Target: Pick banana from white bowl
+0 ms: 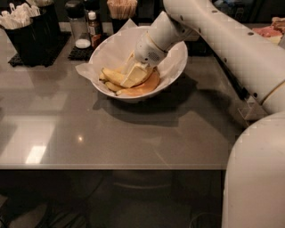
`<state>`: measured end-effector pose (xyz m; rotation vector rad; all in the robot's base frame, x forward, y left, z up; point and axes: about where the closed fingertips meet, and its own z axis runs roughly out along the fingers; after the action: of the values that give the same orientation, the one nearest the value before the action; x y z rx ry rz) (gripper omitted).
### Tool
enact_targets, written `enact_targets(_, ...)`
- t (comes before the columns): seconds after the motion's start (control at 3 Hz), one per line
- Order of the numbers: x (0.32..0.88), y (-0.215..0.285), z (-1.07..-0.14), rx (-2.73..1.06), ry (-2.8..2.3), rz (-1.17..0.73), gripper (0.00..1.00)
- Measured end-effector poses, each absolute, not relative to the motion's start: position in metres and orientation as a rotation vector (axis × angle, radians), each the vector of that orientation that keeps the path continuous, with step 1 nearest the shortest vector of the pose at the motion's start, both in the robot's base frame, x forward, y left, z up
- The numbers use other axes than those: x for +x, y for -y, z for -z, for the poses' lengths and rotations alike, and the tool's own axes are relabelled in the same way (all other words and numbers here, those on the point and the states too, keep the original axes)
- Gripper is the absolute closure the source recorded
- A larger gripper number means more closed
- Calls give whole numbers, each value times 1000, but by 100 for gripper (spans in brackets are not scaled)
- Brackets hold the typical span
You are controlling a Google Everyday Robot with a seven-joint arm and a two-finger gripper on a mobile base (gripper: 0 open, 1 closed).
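The white bowl [177,67], lined with crumpled white paper, stands at the back middle of the grey table. Yellow bananas lie at its front left. The largest banana [113,76] lies across the bowl's left side, and its right end is hidden under my gripper. A slimmer banana [111,86] lies just in front of it. A pale orange crescent piece [143,87] lies along the front wall. My gripper [133,73] reaches down into the bowl from the upper right and rests on the bananas' right part.
A black holder with white utensils [26,26] stands at the back left. A shaker [78,26] and a small bottle [93,29] stand on a black mat behind the bowl, next to a cup of wooden sticks [122,11]. My arm [231,44] crosses the right side.
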<state>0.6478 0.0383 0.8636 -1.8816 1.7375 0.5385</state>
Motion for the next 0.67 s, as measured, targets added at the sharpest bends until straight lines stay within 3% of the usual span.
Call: enact_targets(0.67,625,-14,-937,-1803,-1585,-461,100)
